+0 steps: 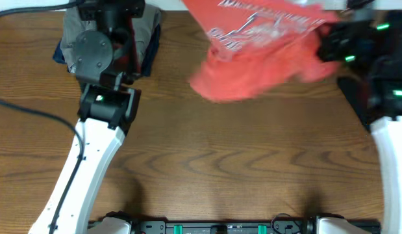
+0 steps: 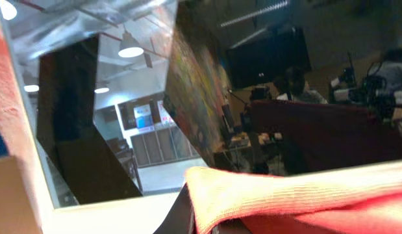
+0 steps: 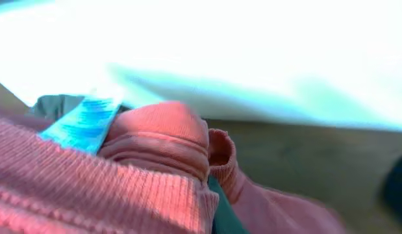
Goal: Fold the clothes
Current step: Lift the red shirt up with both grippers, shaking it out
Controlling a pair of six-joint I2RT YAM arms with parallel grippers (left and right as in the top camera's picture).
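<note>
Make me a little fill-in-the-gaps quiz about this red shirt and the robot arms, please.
1. The lettering on the coral-red T-shirt is ___.
2. That T-shirt is bunched up and gripped on the robot's ___ side.
3. The table below it shows a ___ grain.
4. The label by the shirt's ribbed edge is ___.
Missing words: white; right; wood; blue.
</note>
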